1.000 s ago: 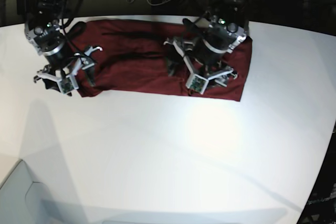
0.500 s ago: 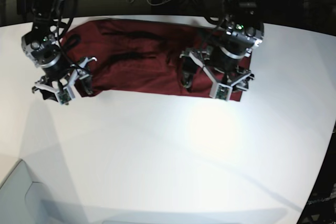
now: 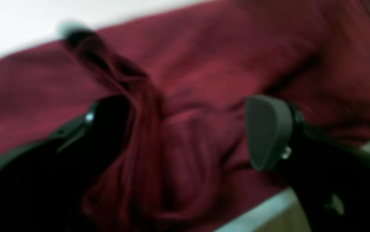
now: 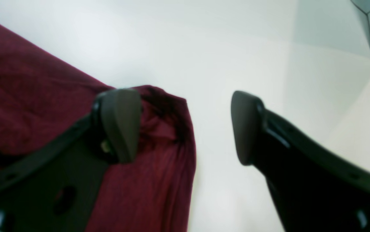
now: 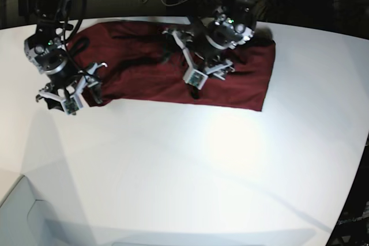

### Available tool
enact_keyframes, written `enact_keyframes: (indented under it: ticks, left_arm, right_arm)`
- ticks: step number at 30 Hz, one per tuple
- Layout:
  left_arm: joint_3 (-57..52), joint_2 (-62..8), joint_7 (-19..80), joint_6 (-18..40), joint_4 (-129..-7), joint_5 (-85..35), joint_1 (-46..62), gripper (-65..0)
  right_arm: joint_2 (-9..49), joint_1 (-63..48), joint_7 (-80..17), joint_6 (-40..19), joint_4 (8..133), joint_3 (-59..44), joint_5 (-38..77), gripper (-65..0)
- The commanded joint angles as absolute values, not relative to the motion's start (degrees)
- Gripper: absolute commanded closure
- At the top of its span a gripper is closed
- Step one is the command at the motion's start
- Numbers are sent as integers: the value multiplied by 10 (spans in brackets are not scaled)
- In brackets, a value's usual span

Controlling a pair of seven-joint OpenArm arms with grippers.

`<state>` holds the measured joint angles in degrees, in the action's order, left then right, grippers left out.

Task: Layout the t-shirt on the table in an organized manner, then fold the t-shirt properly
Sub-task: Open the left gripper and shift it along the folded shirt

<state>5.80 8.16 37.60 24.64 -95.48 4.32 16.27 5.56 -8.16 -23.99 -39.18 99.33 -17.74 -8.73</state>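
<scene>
Wrinkled maroon cloth t-shirt (image 5: 173, 73) lay along the white counter's (image 5: 190, 165) far edge, both end effectors, left (image 5: 199, 64) and right (image 5: 72, 87), were spread empty; best pinch corners, pull taut.

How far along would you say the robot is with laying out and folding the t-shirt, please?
Done, roughly: the t-shirt lies as a long band along the far side of the table, though wrinkled. In hand: nothing is gripped; the left gripper hangs open over a ridge of cloth mid-shirt, and the right gripper is open, straddling the shirt's corner. Left: smoothing the wrinkles and any further folds.
</scene>
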Motion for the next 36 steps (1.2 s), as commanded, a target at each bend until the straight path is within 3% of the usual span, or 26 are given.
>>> enact_keyframes:
  ticks: [1, 7, 14, 22, 29, 36]
  left_arm:
    - [73, 87, 363, 248, -960, 31, 157, -544]
    - [138, 90, 361, 248, -974, 29, 141, -546]
    - [137, 85, 366, 248, -1018, 33, 144, -547]
    - [48, 65, 367, 251, -1073, 29, 174, -547]
    - [-43, 64, 364, 255, -1023, 29, 168, -547]
    - [-51, 41, 362, 255, -964, 29, 147, -547]
  right_arm:
    - [60, -75, -225, -393, 1004, -180, -80, -440]
    - [71, -75, -223, -393, 1006, -181, -80, -440]
    - [72, -75, -221, -393, 1006, -181, -80, -440]
    - [73, -61, -221, -393, 1004, -182, -80, -440]
    - [73, -40, -225, -393, 976, -196, -80, -440]
    - [88, -58, -225, -393, 965, -197, -80, -440]
